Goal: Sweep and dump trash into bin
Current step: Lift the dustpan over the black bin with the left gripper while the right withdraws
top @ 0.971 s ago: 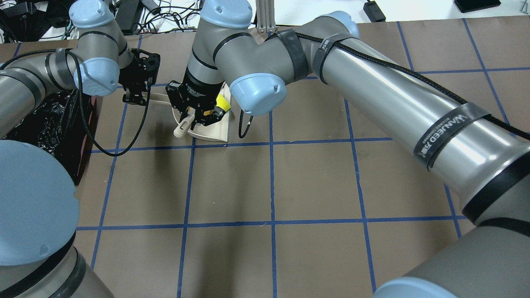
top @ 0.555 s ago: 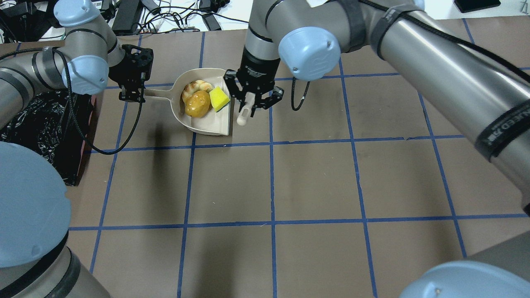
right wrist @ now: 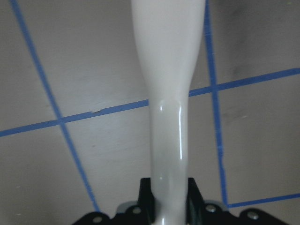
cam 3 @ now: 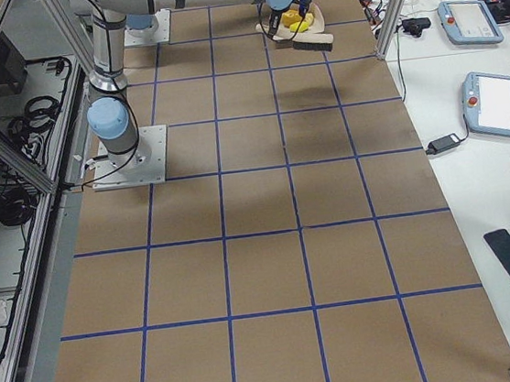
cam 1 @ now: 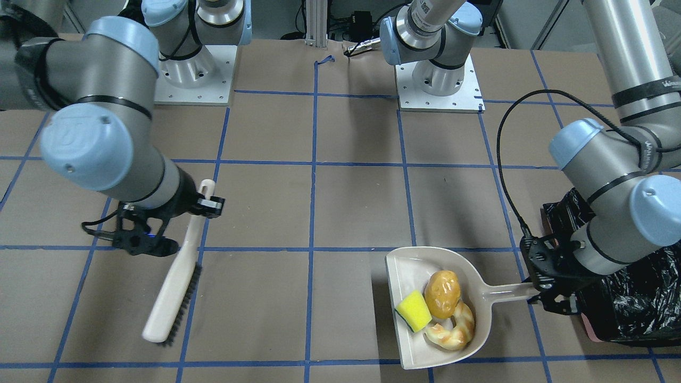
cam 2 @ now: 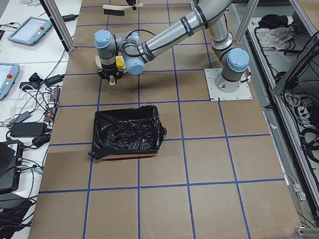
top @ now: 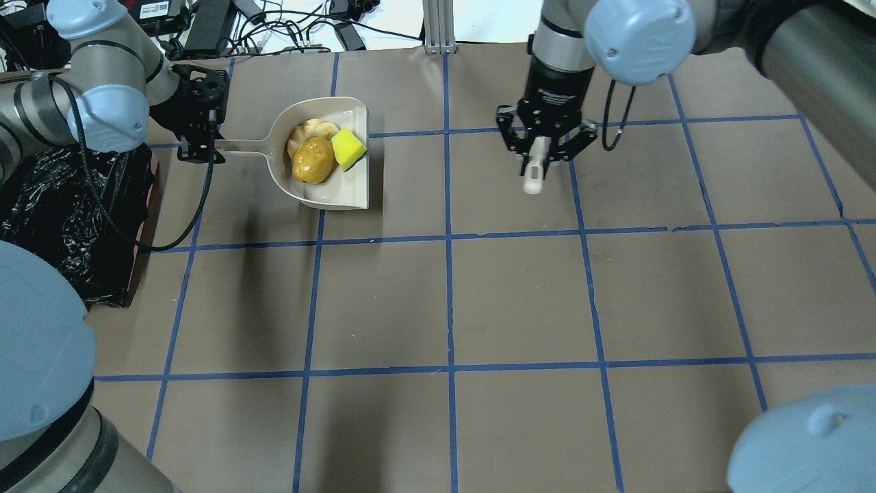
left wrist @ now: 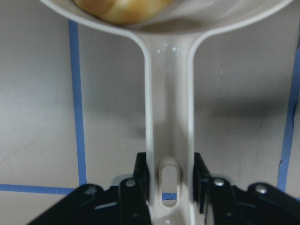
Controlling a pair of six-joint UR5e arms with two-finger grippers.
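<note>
The beige dustpan (top: 333, 195) holds the golden-brown potato (top: 311, 161), the yellow sponge (top: 347, 148) and the tan croissant (top: 307, 129). My left gripper (top: 199, 142) is shut on the dustpan's handle (left wrist: 168, 117), right beside the bin (top: 55, 205) lined with a black bag. The front view shows the potato (cam 1: 442, 291), sponge (cam 1: 413, 310), croissant (cam 1: 453, 330) and bin (cam 1: 633, 298). My right gripper (top: 539, 152) is shut on the beige brush (cam 1: 171, 295), holding it tilted over the table well to the right of the dustpan. The brush handle (right wrist: 168, 93) fills the right wrist view.
The brown table cover has a blue tape grid (top: 449, 236). Cables and power bricks (top: 226, 24) lie beyond the far edge. The two arm bases (cam 1: 439, 80) stand at the robot's side of the table.
My right gripper has carried the brush to the right, away from the dustpan, uncovering the three items in it. My left gripper and the dustpan shifted slightly left and farther away.
</note>
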